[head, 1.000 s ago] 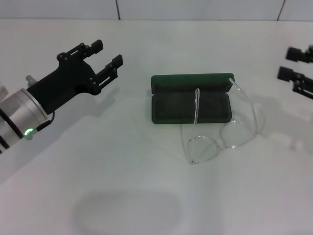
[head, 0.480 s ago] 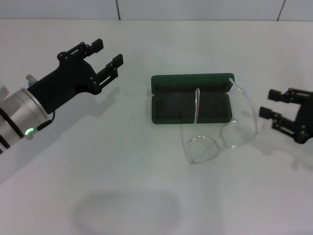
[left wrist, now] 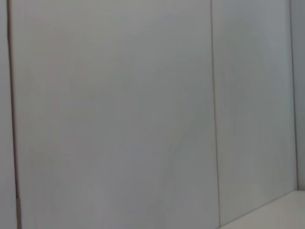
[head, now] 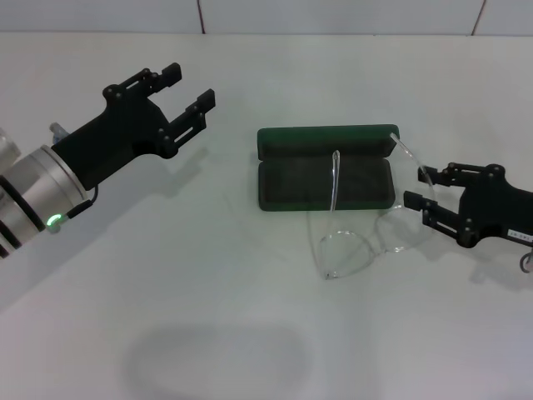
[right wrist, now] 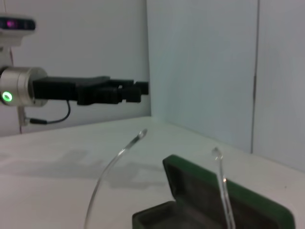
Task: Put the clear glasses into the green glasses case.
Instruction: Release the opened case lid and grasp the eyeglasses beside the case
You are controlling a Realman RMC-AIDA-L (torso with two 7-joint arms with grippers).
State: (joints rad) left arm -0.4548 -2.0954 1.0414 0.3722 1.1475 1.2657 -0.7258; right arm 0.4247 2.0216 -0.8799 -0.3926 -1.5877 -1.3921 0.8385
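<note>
- Clear glasses (head: 379, 229): resting lens-down on the white table (head: 250, 333) just in front of the green glasses case (head: 325, 177), temple arms unfolded and sticking up, one rising over the case's open tray, the other past the case's right end.
- Green glasses case: lying open, lid hinged back, dark lining showing.
- Likely light, thin and springy plastic; smooth and probably slippery; prone to sliding or tipping under a sideways nudge.
- Best hold, by judgement: across the lens frame near the right-end hinge, not the flexing temple arm.
- Right gripper (head: 423, 190): just right of the case, level with the glasses' right end, jaws apart, holding nothing.
- Left gripper (head: 190, 87): well left of the case, raised, jaws apart, idle.
</note>
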